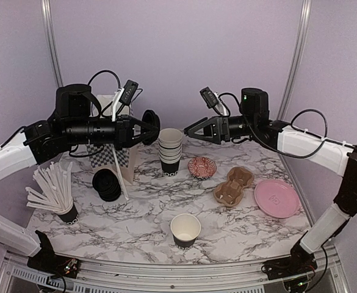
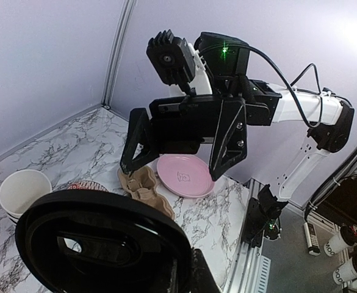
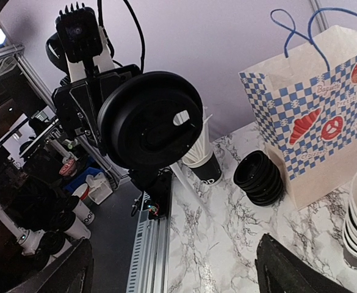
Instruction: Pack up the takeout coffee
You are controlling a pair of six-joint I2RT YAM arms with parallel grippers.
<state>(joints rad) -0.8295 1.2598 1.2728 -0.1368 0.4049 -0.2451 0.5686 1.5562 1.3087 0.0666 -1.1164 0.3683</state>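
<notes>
The takeout coffee cup, black outside with its white inside showing, stands alone near the table's front edge, far from both grippers. High over the table's back, my left gripper is shut on the rim of a black lid, which fills the lower left of the left wrist view and faces the right wrist camera. My right gripper hangs open just right of the lid, apart from it, with nothing between its fingers. It also shows opposite in the left wrist view, the right gripper spread wide.
A tall cup stack stands below the grippers. A checkered paper bag, a stack of lids and a cup of straws are on the left. A small red-and-white dish, a cardboard carrier and a pink plate lie right.
</notes>
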